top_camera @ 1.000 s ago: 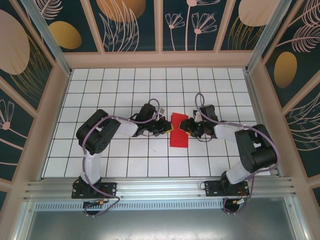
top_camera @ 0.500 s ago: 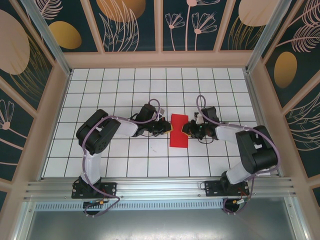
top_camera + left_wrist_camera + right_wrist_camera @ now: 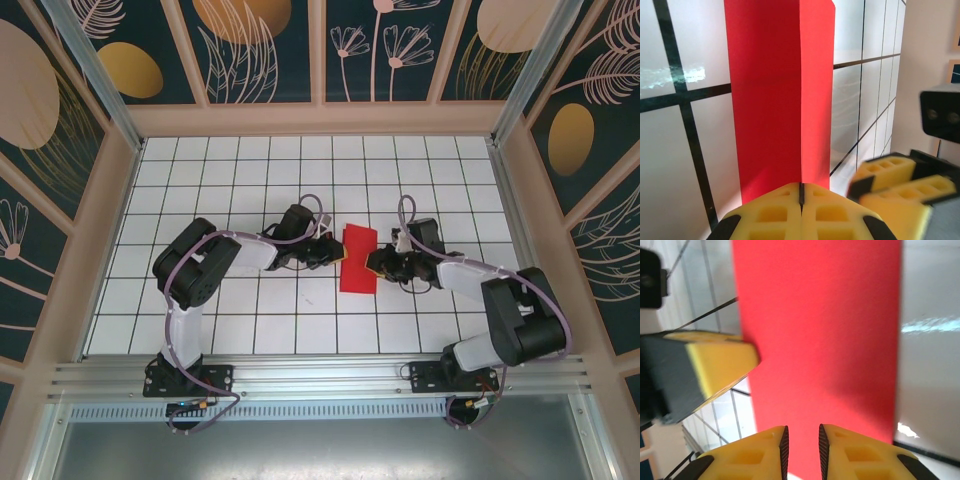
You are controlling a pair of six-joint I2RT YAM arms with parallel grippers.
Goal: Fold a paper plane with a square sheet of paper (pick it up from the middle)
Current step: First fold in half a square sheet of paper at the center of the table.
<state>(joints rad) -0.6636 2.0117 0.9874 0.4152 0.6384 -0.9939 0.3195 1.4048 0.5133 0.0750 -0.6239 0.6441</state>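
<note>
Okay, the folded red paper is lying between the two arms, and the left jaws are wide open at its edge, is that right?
Not quite. The left jaws are shut, not wide open: in the left wrist view their yellow fingers are pressed together on the near edge of the red paper. The rest is right.

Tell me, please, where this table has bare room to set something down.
Free: far rows between the red paper and the back wall, the strip outside the left arm, near rows between it and the right arm. Crowded: the centre, where the left gripper and right gripper meet at the paper.
</note>
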